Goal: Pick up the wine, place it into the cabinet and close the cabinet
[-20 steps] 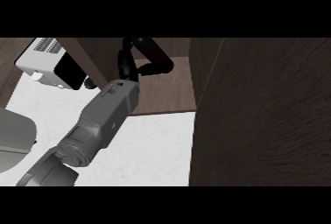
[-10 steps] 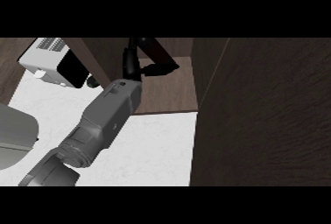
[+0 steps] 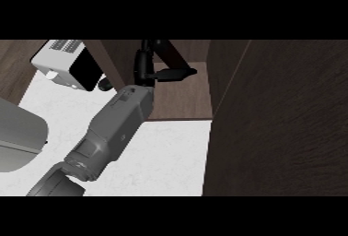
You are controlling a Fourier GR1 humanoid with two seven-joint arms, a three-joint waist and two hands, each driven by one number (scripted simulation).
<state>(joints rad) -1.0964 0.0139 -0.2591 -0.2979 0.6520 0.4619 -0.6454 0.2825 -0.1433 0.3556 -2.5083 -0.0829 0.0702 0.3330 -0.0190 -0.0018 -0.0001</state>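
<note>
While we reach into the cabinet (image 3: 178, 99), entries run near to far. Forearm: grey, crossing the white counter (image 3: 163, 156). Left hand (image 3: 158, 69): fingers spread, clamped on nothing. Wine: not visible to us, perhaps hidden beyond the hand. Door (image 3: 279, 120): open, right of the hand. Advice, our judgement: withdraw straight, clear the shelf edge, then swing the door.

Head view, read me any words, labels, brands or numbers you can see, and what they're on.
None can be read.
White boxy appliance with a black front: vent slats on top, no legible text.
Dark brown wooden cabinet: no text.
Grey forearm and black hand: no markings.
</note>
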